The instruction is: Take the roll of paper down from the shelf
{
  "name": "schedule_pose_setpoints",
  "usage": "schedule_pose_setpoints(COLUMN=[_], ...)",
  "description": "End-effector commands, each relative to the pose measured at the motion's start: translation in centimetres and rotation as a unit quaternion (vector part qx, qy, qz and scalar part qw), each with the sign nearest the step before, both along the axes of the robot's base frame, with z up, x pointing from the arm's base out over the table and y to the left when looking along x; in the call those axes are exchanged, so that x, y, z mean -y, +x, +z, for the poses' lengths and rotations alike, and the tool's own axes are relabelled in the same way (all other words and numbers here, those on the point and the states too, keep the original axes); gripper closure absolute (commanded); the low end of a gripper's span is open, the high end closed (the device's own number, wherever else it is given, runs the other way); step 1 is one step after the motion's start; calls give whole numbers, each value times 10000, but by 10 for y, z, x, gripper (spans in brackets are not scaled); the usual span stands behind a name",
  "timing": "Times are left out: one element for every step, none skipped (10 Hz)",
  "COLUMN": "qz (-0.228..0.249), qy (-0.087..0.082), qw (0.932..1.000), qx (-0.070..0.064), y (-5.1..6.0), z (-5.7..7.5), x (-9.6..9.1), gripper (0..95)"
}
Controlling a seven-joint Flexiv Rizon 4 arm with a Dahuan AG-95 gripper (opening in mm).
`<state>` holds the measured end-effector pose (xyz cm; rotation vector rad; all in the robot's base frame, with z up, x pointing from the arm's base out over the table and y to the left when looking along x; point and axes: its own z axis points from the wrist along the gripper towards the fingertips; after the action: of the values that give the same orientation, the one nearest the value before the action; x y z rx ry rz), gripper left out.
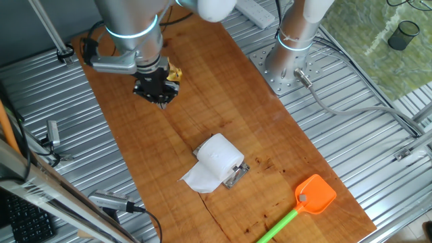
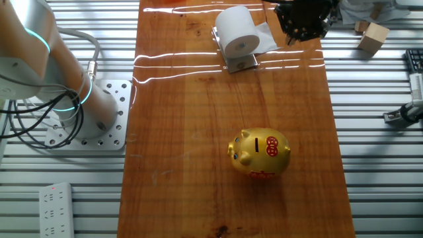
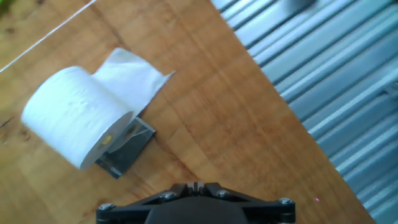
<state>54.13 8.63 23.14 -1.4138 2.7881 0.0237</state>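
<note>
Sitting on top of the low, shiny silver metal shelf (image 1: 235, 176) is the soft white roll of paper (image 1: 218, 157), lying on its side with a wrinkled tail of tissue (image 1: 200, 177) spilling onto the wooden tabletop (image 1: 223, 94) beside it. From where I stand, the black two-finger gripper (image 1: 160, 95) hangs above the board, well apart from the roll, with nothing in its grasp. In the hand view the fingertips seem to meet in the middle of the bottom edge, so I take them to be closed together, though only their tips show there.

What worries me is the approach. If the fingers come down without opening wide, they will press into the roll's soft side and shove it off rather than take it. The holder looks light and loose on the wood, so a grip set too low could catch its metal edge and drag roll and holder together. The loose tail is another snag: it might catch under the holder or trail as the roll lifts. Squeezing hard would dent the tissue, I reckon.

A golden piggy bank (image 2: 260, 153) stands further down the board, and an orange-headed toy shovel with a green handle (image 1: 305, 202) lies near the roll; neither seems close enough to interfere.
</note>
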Motion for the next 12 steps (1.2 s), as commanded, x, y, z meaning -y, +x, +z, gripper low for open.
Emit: schedule_pose_setpoints(qz=[-159, -182, -214, -229, -222, -212, -100, -15, 33, 96, 336, 338], qy=[-60, -89, -124, -135, -136, -139, -148, -130, -47, -9, 20, 5], qw=[9998, 9998, 9997, 9996, 9996, 9997, 9998, 9999, 10000, 9999, 9994, 9994], qx=[90, 86, 77, 70, 70, 60, 57, 65, 63, 61, 11, -21], y=[0, 0, 1, 1, 1, 1, 0, -2, -9, -13, -18, -25], z=[0, 0, 0, 0, 0, 0, 0, -2, -5, -7, -5, -2], x=[1, 0, 0, 0, 0, 0, 0, 2, 6, 7, -5, -19], gripper=[950, 950, 950, 950, 950, 950, 950, 950, 950, 950, 950, 950])
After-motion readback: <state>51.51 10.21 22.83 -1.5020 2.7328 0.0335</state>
